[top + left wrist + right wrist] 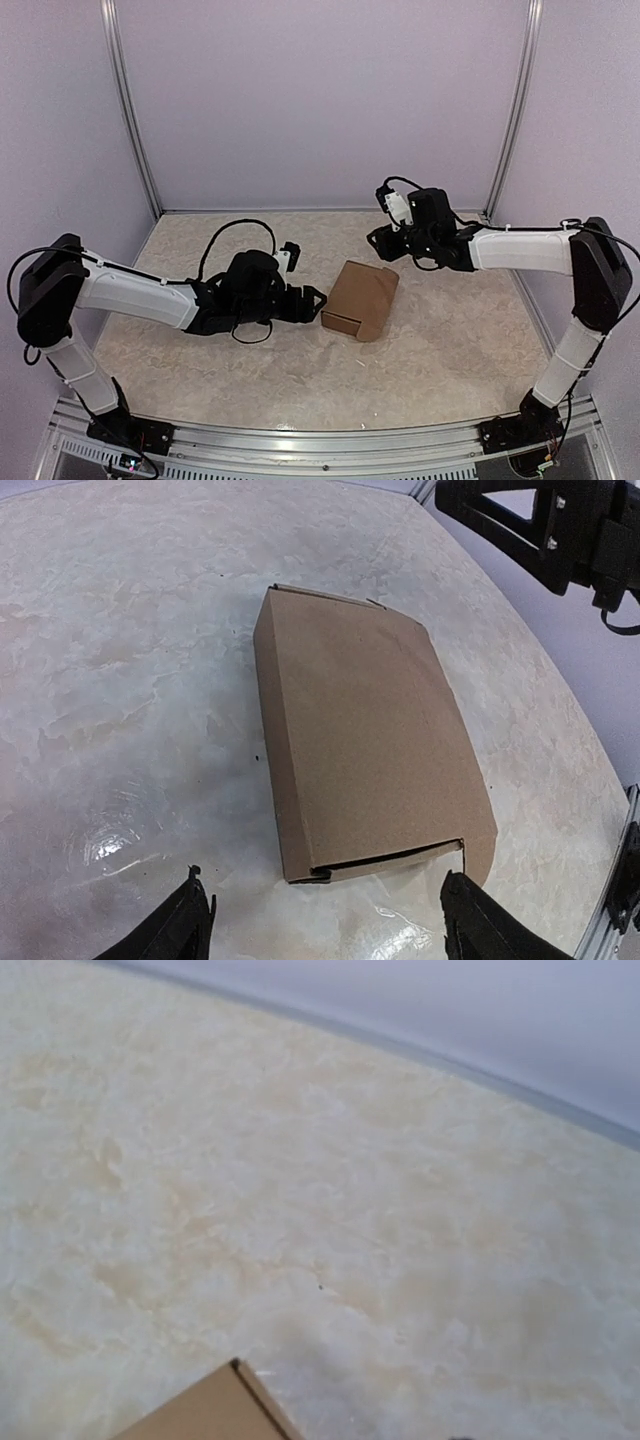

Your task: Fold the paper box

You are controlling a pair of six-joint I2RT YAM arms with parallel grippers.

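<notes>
The paper box point(362, 298) is a closed, flat brown cardboard mailer lying on the table in the middle. In the left wrist view point(365, 740) its near end shows a thin gap under the lid. My left gripper point(318, 298) is open and empty just left of the box. Its fingertips point(193, 900) stand wider than the box's near end, a little short of it. My right gripper point(383, 240) hovers off the box's far right corner. Its fingers are out of its own view, where only a box corner point(205, 1410) shows.
The marbled beige table point(250, 350) is enclosed by pale walls with metal posts point(130, 110) at the back corners. A metal rail point(320, 445) runs along the near edge. The right arm's black wrist point(540, 530) shows beyond the box.
</notes>
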